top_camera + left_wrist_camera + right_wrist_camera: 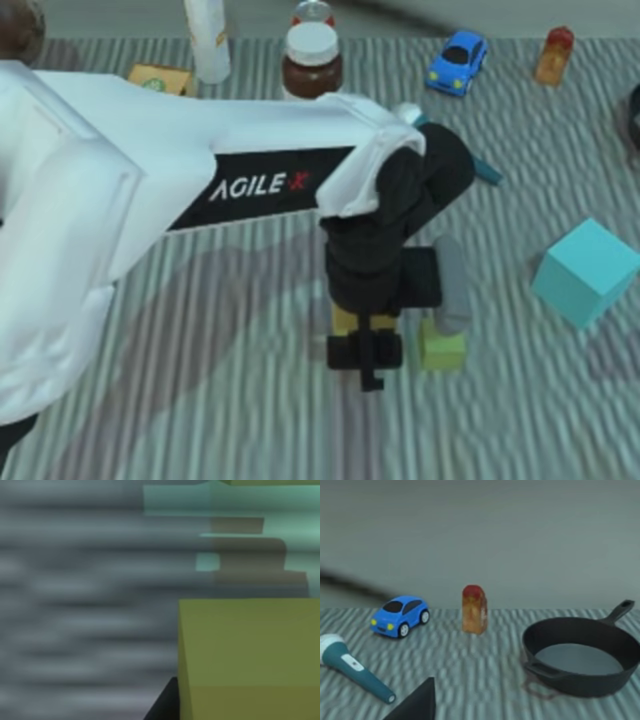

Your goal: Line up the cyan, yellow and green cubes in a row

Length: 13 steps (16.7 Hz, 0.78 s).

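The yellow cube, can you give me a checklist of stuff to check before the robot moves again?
1. Left gripper is at the yellow cube: ok, it sits right over it.
2. Fingers gripping the yellow cube: cannot tell, the pictures don't show if they are closed on it.
3. Green cube next to the yellow cube, apart from it: ok.
4. Cyan cube in the row: not ok, it sits off toward the table's right.
5. Space between the green and cyan cubes is free: ok.
6. Right arm out of the way: ok, not seen from above.
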Available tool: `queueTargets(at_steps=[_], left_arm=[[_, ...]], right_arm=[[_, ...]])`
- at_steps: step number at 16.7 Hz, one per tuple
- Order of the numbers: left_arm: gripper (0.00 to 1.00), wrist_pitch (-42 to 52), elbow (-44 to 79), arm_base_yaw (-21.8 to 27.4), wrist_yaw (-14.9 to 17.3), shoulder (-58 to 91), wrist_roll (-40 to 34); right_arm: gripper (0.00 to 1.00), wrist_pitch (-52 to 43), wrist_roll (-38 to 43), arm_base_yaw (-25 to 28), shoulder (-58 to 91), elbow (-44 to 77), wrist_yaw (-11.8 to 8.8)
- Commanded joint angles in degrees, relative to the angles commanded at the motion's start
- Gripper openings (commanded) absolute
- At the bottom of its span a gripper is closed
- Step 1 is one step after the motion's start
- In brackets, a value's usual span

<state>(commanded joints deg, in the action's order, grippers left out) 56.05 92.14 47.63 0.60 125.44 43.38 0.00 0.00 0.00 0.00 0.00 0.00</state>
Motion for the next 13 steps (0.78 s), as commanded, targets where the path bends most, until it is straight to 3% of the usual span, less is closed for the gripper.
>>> queueTargets(at_steps=[12, 13], left_arm=[[0.98, 0.0, 0.0, 0.0, 0.0, 0.0, 0.0], [1.0, 0.0, 0.0, 0.0, 0.0, 0.0, 0.0]], right_arm=[[1.0, 0.0, 0.0, 0.0, 0.0, 0.0, 0.0], [1.0, 0.0, 0.0, 0.0, 0.0, 0.0, 0.0]])
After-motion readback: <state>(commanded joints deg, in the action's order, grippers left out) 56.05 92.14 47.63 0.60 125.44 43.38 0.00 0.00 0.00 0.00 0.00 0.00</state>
